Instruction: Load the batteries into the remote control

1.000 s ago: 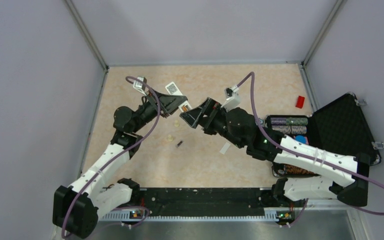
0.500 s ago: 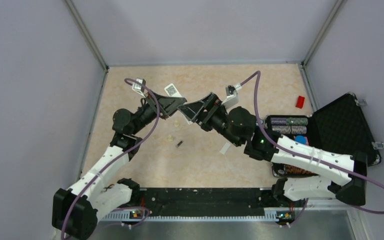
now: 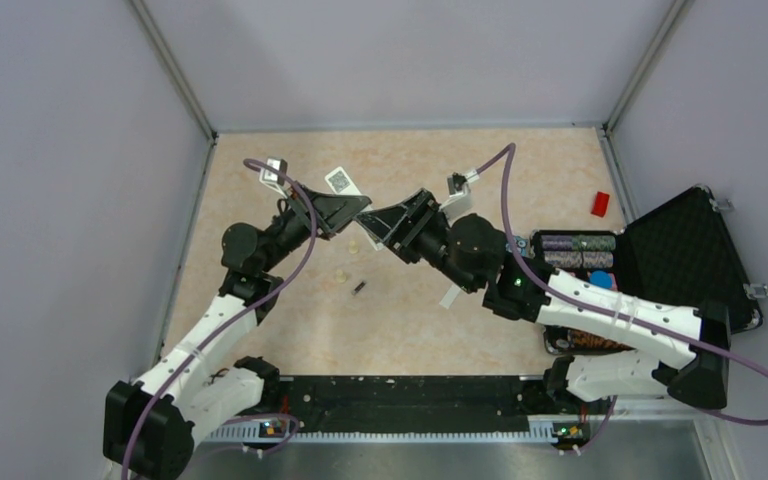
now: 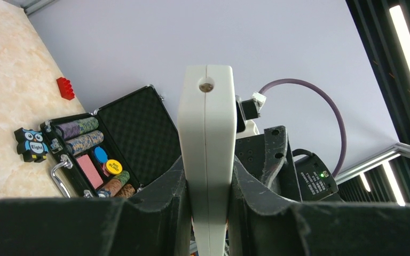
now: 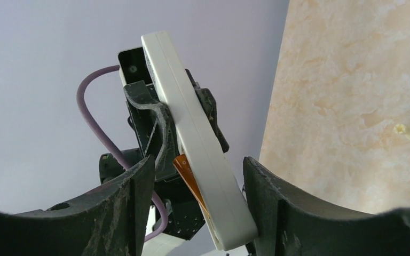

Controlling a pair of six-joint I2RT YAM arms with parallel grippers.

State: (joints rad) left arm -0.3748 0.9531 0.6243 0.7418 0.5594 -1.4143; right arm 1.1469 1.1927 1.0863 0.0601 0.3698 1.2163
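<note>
My left gripper (image 4: 205, 165) is shut on the white remote control (image 4: 205, 133) and holds it in the air, end pointing outward. In the right wrist view the remote (image 5: 192, 133) hangs slanted between my open right gripper's (image 5: 197, 162) jaws, its lower end close against the right finger (image 5: 277, 202). A copper-orange battery (image 5: 188, 180) shows on the remote's back side. In the top view both grippers meet above the table, left (image 3: 348, 212) and right (image 3: 385, 222); the remote is mostly hidden there. A second small dark battery (image 3: 359, 288) lies on the table.
An open black case (image 3: 680, 250) with striped chip rolls (image 3: 577, 243) stands at the right. A red brick (image 3: 600, 203) lies behind it. Two cream lumps (image 3: 340, 275) and a white flat piece (image 3: 450, 296) lie on the table. An owl block (image 4: 30, 144) sits beside the case.
My right gripper has moved up and left, bringing its open jaws around the remote's end. The left gripper shifted slightly, still holding the remote.
</note>
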